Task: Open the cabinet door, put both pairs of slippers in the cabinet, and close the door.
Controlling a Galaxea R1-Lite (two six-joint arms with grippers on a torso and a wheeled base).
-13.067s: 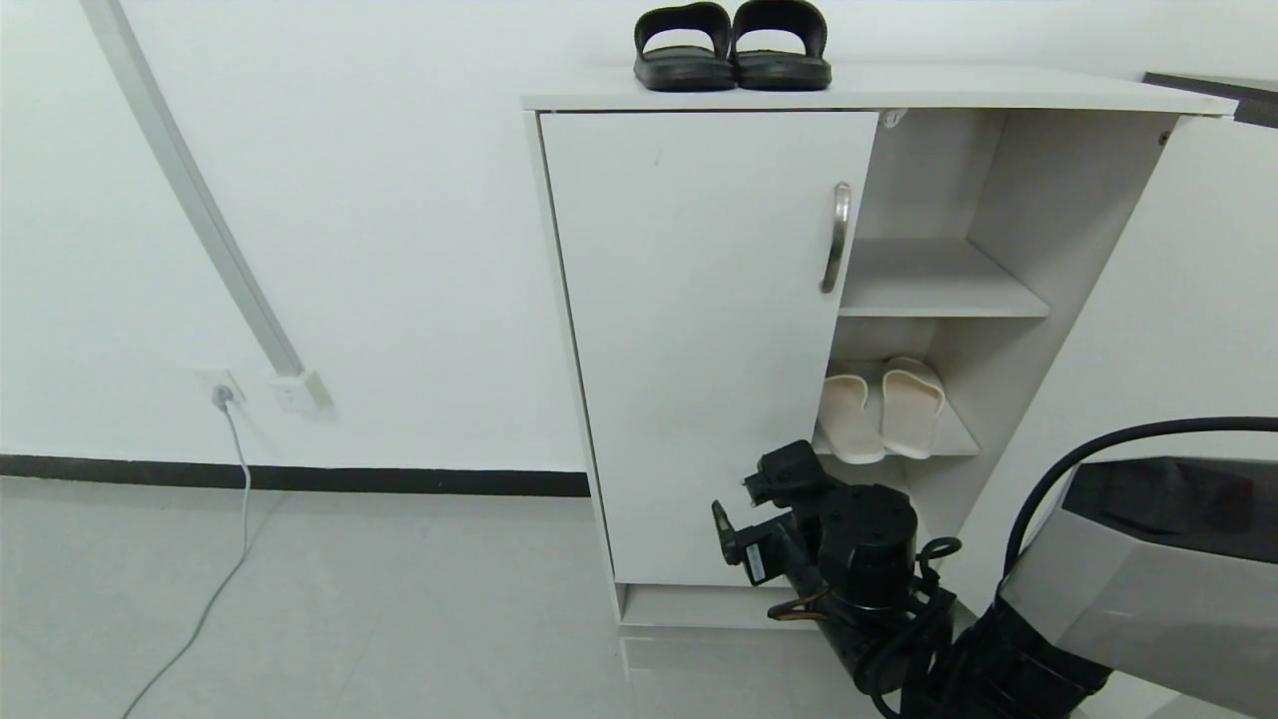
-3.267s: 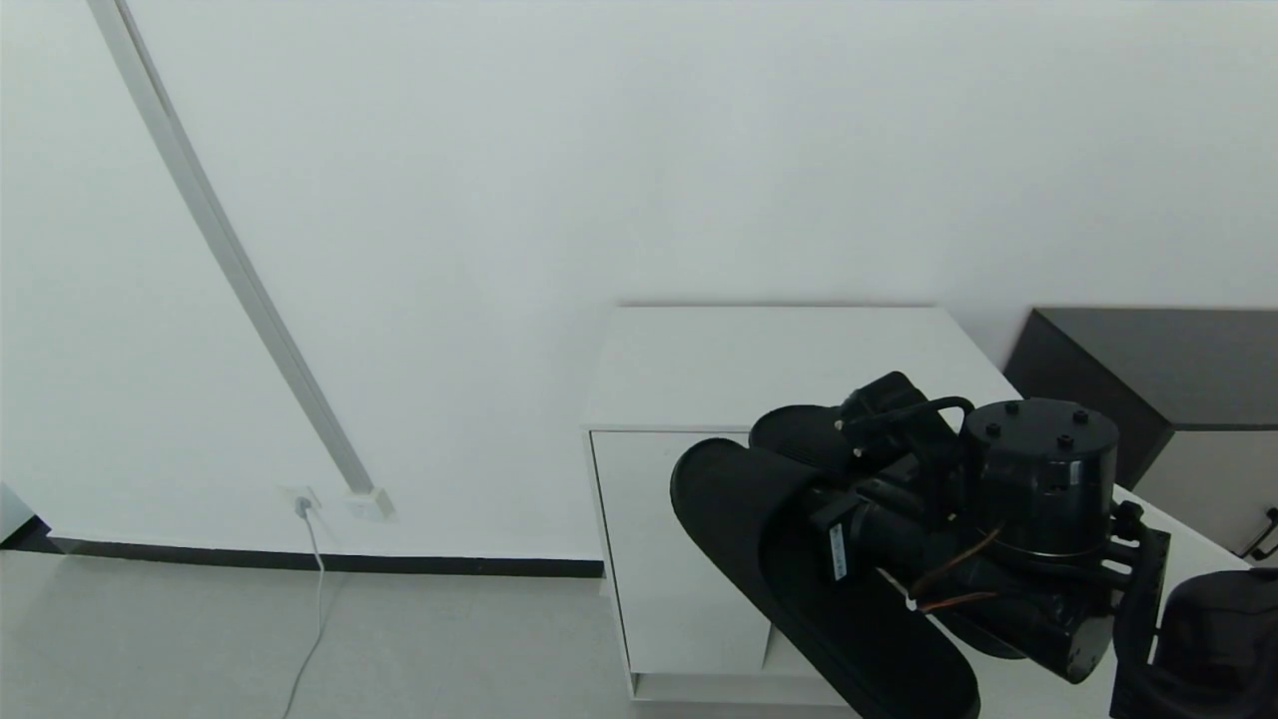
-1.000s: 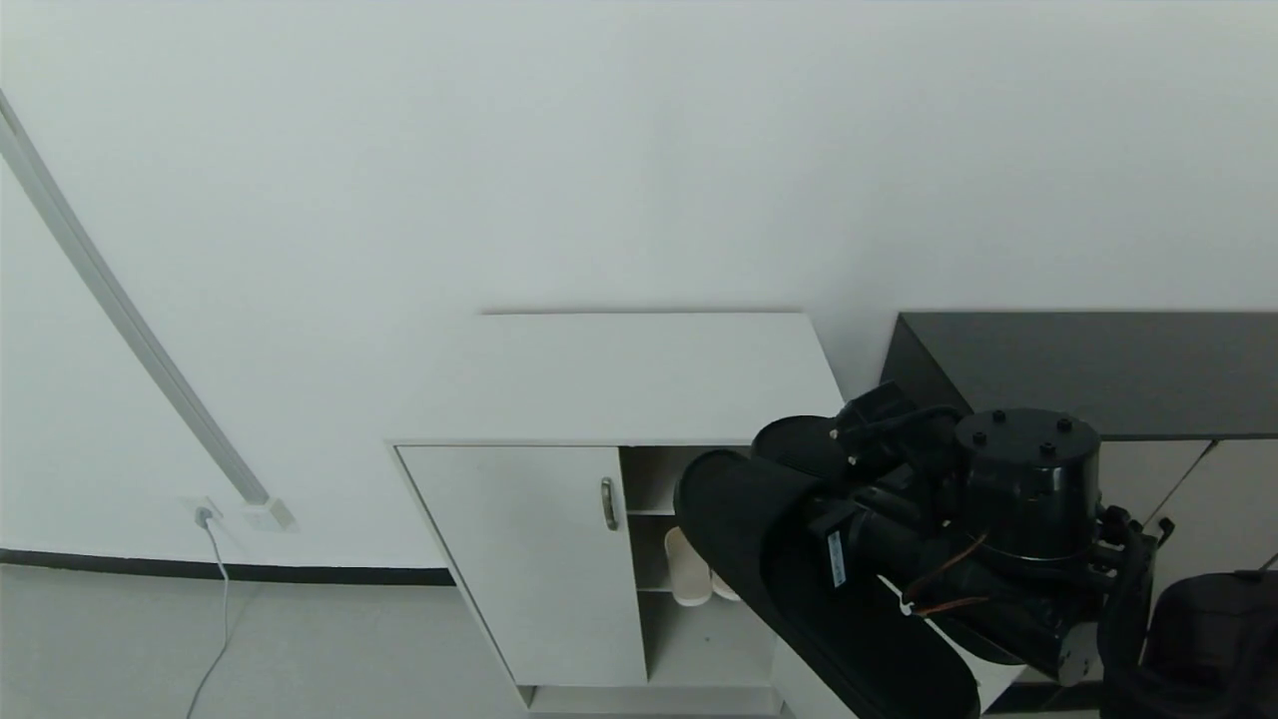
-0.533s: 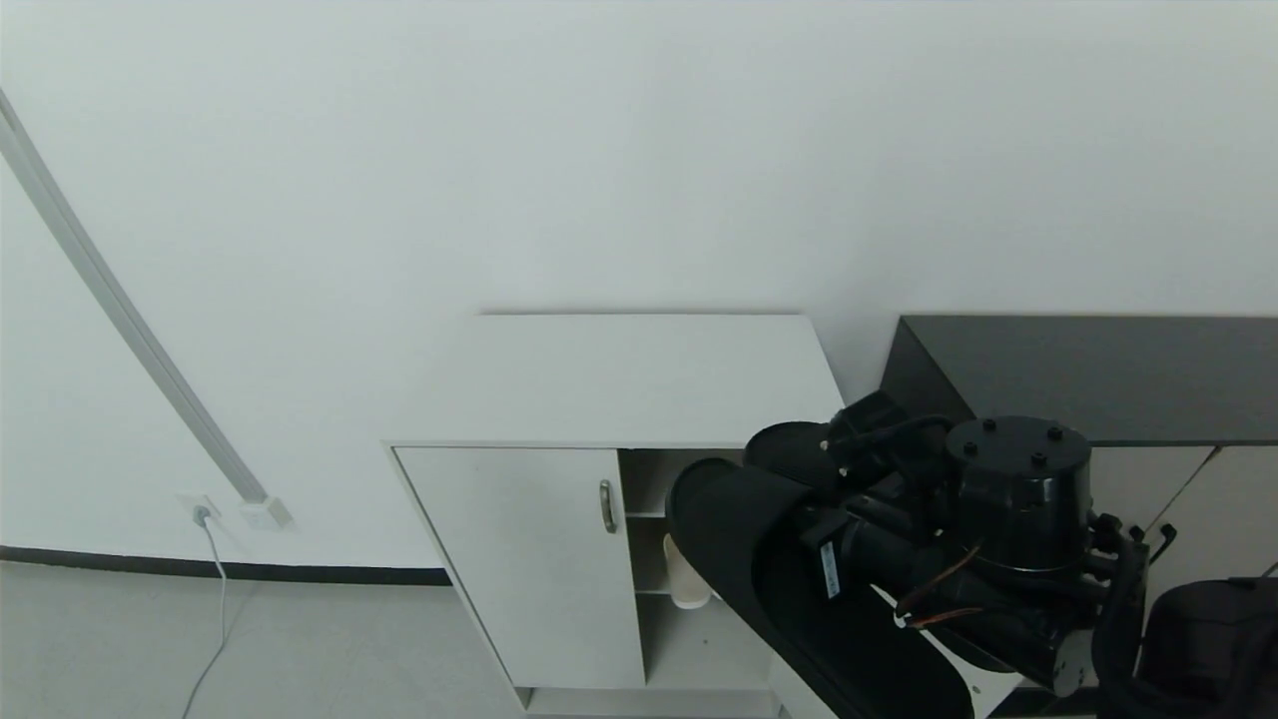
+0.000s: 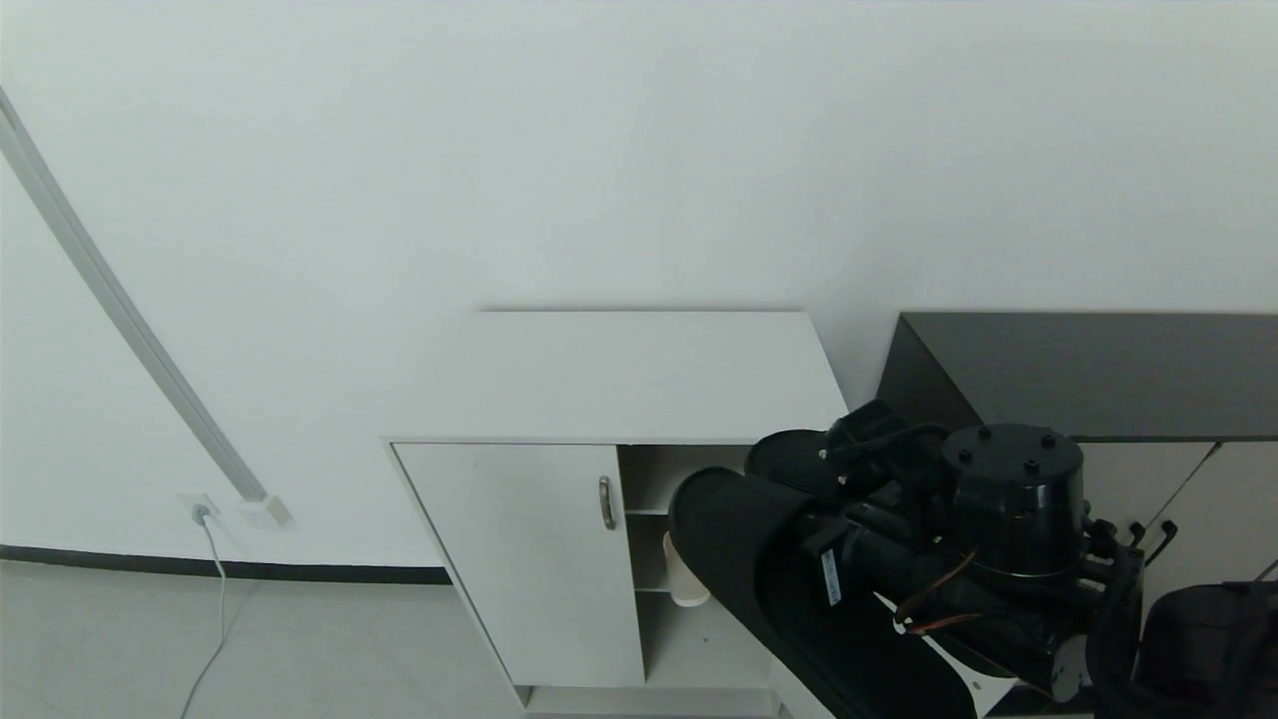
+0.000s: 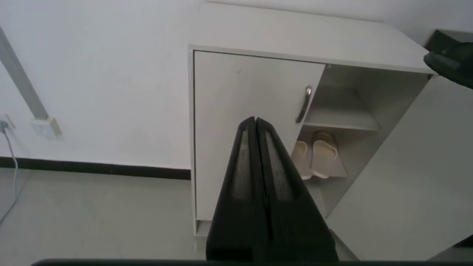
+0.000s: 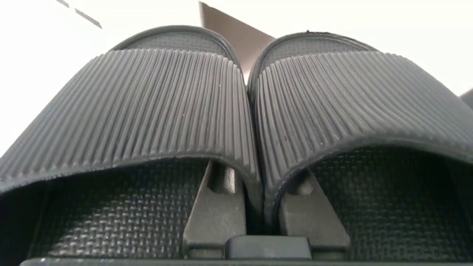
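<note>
My right claw (image 7: 259, 196) clamped on black slippers (image 5: 764, 544), fingers (image 7: 213, 210) under straps, inner edges pinched together; pair held up before open cabinet (image 5: 639, 374). Judged light, bendy, grippy rubber: strap roots best hold. Left claw (image 6: 255, 129) closed, empty.

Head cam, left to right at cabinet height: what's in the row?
wall socket → closed cabinet door → door handle → white slipper on the inner shelf → black slippers, held up in front of the open side → dark cabinet
</note>
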